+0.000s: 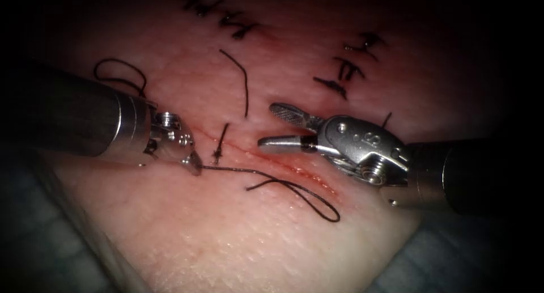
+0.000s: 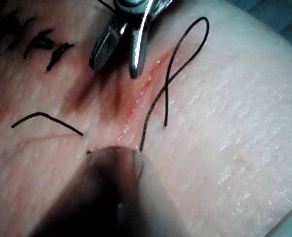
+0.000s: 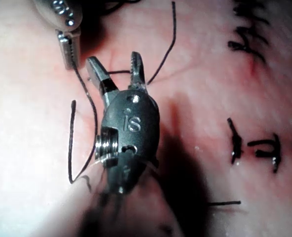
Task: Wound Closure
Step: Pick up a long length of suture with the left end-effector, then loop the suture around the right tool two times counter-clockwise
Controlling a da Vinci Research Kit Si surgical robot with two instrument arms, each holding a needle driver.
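- Where the tissue [image 1: 238, 242] lies nearest the endoscope, its surface is bare, and a loop of thread [image 1: 317, 205] rests on it just below the cut [image 1: 283, 162].
- At the cut's left end, the left tool [image 1: 194, 164] has its jaws closed on the thread, which runs from the tip rightward along the cut into that loop.
- To the right, the right tool [image 1: 272, 126] hovers over the cut with jaws spread wide, holding nothing.
- I cannot make out the needle anywhere, so I cannot tell where it is or whether it sits in the tissue.
- Beyond the cut lie a loose thread piece [image 1: 241, 80] and finished stitches [image 1: 345, 72] further back.
- Risk, as I judge it: the slack loop lies close to the open jaws and could snag on them; a hard tug from the left tool would only drag the thread along the skin.
- From the left wrist view, the loop [image 2: 185, 54] runs alongside the red line of the cut beside the open right tool [image 2: 121, 64]; the endoscope shows the same.
- From the right wrist view, thread [image 3: 81, 143] shows beside the right tool [image 3: 116, 69], untouched.
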